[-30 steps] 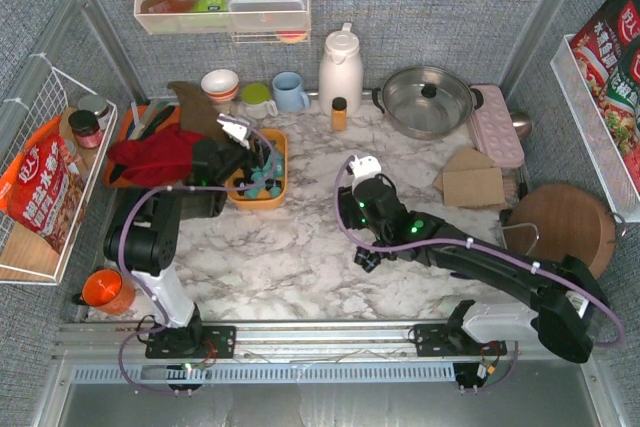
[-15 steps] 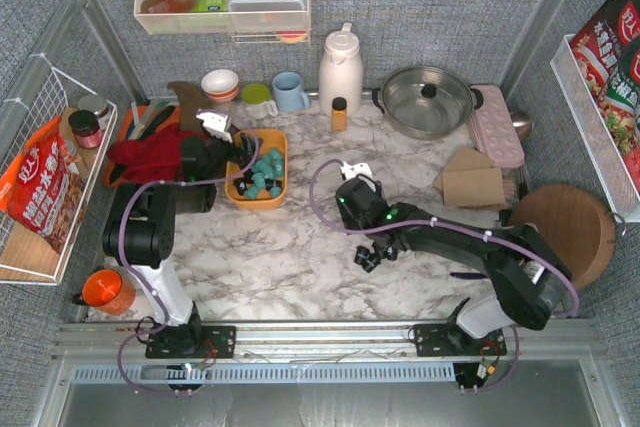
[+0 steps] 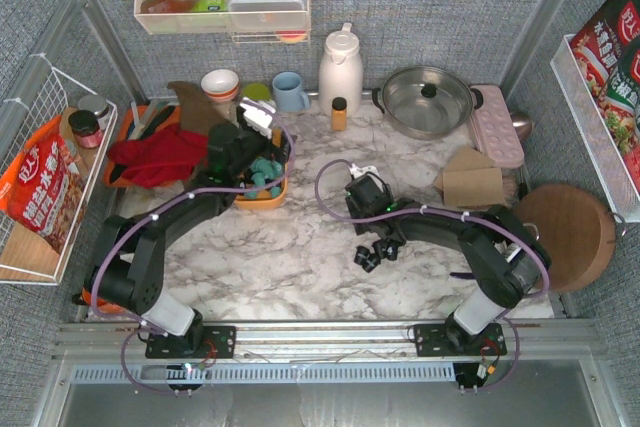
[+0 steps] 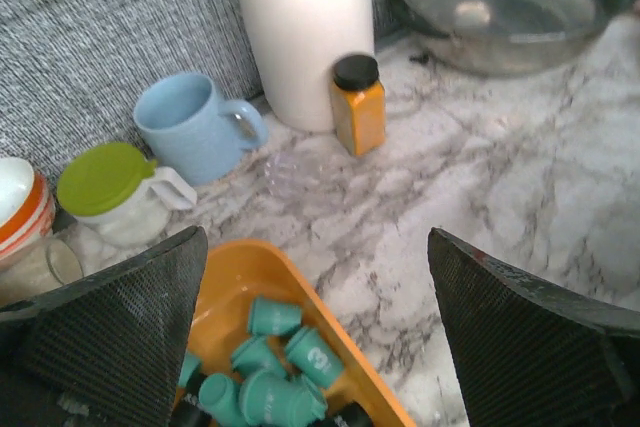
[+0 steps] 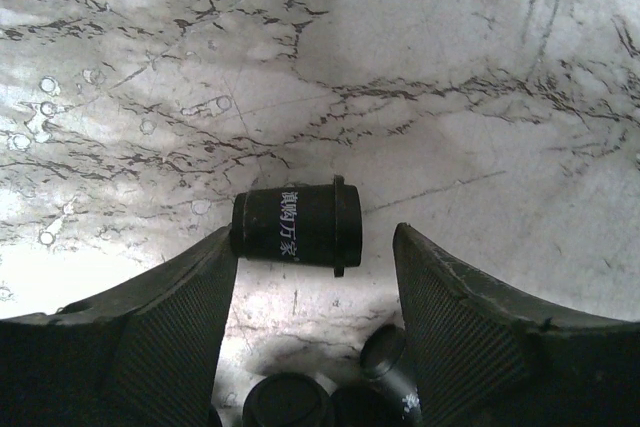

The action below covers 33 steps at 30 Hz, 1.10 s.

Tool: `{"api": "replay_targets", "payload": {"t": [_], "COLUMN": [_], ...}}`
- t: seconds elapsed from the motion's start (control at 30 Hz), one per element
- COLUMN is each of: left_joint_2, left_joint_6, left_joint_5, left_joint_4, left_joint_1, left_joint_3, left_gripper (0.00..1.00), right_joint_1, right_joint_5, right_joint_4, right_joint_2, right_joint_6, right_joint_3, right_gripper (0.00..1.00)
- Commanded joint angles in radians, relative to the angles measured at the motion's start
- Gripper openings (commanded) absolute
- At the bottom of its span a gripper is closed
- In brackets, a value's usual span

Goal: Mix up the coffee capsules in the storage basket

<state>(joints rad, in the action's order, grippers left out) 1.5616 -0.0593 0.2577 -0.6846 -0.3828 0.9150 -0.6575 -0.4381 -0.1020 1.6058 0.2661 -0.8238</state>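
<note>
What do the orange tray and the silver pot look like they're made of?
Orange tray: probably moulded plastic, smooth and slightly glossy, with a rounded rim. Silver pot: likely stainless steel, judging by its bright, reflective grey surface.

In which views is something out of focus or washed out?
Left wrist view: the tall white jug is washed out, and the teal coffee capsules in the orange plastic basket look soft. Right wrist view: the black capsule lying on its side is sharp, its white print visible, while the black capsules at the bottom edge are blurred.
</note>
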Motion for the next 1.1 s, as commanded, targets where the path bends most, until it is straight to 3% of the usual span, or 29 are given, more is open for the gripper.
{"api": "replay_targets", "payload": {"t": [0.0, 0.1, 0.37, 0.53, 0.63, 0.83, 0.97, 1.07], "left_joint_2": [-0.019, -0.024, -0.034, -0.053, -0.071, -0.098, -0.117, -0.128], "left_joint_6": [-0.171, -0.170, -0.161, -0.282, -0.430, -0.600, -0.615, -0.605], "left_joint_5": [-0.127, -0.099, 0.159, 0.464, 0.591, 0.492, 0.395, 0.375], "left_joint_4": [0.191, 0.191, 0.110, 0.018, -0.009, -0.024, -0.142, -0.210], "left_joint_1": [-0.079, -0.103, -0.111, -0.120, -0.155, -0.288, -0.352, -0.378], "left_joint_3": [0.005, 0.004, -0.035, -0.121, -0.178, -0.243, -0.300, -0.321], "left_gripper": [0.99, 0.99, 0.99, 0.99, 0.99, 0.99, 0.98, 0.83], "right_joint_1": [0.022, 0.027, 0.029, 0.029, 0.029, 0.029, 0.029, 0.027], "right_joint_5": [0.076, 0.100, 0.118, 0.146, 0.185, 0.363, 0.499, 0.541], "right_joint_4": [0.078, 0.094, 0.094, 0.047, 0.032, 0.069, 0.126, 0.153], "right_joint_2": [0.019, 0.023, -0.023, -0.174, -0.313, -0.521, -0.571, -0.584], "right_joint_6": [-0.040, -0.042, -0.043, -0.043, -0.027, 0.093, 0.185, 0.230], "right_joint_3": [0.003, 0.007, 0.018, 0.029, 0.045, 0.080, 0.102, 0.108], "right_gripper": [0.64, 0.57, 0.35, 0.31, 0.31, 0.31, 0.32, 0.32]}}
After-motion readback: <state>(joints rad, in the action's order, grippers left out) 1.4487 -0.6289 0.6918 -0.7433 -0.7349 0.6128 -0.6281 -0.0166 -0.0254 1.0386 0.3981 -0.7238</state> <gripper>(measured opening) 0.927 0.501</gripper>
